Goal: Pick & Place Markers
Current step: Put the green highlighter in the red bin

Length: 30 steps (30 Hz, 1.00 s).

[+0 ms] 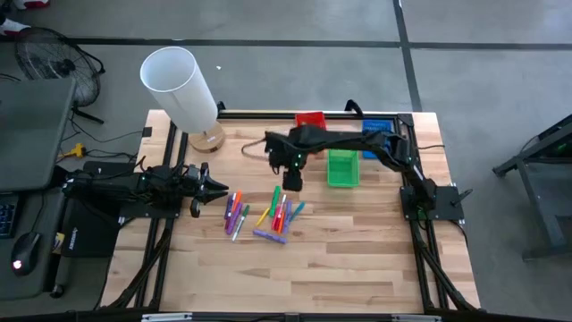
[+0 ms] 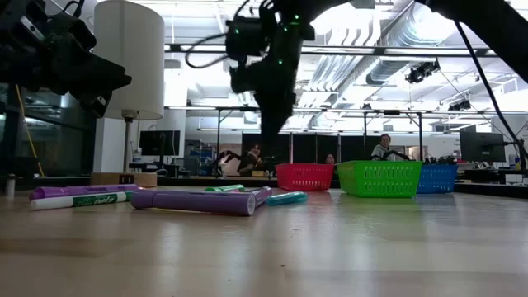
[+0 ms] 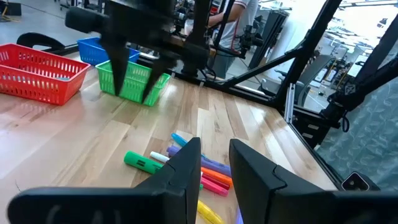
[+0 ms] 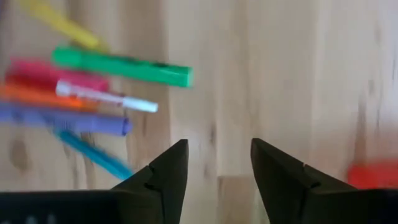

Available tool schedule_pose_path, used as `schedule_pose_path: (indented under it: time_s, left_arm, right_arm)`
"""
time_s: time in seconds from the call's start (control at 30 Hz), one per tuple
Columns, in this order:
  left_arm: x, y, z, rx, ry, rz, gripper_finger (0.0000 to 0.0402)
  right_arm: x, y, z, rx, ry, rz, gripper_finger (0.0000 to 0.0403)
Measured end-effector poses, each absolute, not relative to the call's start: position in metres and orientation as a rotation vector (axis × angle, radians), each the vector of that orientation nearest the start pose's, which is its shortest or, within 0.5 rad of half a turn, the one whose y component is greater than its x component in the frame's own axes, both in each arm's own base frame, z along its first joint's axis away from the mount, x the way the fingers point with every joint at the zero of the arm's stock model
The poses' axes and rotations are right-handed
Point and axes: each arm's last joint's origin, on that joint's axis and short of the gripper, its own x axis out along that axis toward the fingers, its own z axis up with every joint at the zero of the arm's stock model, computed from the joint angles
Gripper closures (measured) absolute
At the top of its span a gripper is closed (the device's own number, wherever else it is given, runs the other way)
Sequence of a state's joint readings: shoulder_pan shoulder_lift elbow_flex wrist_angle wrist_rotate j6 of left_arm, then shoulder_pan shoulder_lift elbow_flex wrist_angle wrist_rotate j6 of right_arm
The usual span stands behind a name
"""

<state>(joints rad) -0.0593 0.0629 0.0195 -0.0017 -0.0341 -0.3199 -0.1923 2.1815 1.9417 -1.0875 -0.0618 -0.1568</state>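
Three small baskets stand in a row toward the far edge of the wooden counter (image 1: 357, 259) — a red basket (image 2: 304, 176), a green basket (image 2: 379, 178) and a blue basket (image 2: 437, 178). In the low view their mesh walls show nothing inside, though the floors of the baskets are hidden there; from above, the green one shows only its own bare floor, while the red and blue ones are partly covered by the right arm.

Many markers (image 1: 268, 215) lie loose on the counter, scattered near its middle, well apart from the baskets: purple, green, orange, red, teal and yellow ones, some touching or crossing each other. A thick purple marker (image 2: 194, 201) lies nearest the low camera.

The right hand (image 1: 292, 178) hangs above the counter between the green basket and the markers, its fingers (image 4: 165, 168) spread apart and holding nothing — bare wood shows between them, with a green marker (image 4: 121, 66) just beyond.

The left hand (image 1: 213, 188) waits at the left side of the counter, just beside the pile, fingers (image 3: 183, 171) parted and empty.

A white lamp (image 1: 183, 89) stands at the far left corner.
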Motion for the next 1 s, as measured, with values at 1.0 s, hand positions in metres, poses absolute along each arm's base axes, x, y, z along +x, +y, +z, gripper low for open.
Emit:
schedule_pose_path:
  time_s: [1.0]
  left_arm:
    - [0.1, -0.005, 0.165, -0.318, 0.048, -0.018, 0.0318]
  right_arm:
    - [0.478, -0.022, 0.219, -0.909, 0.881, 0.622, 0.0265]
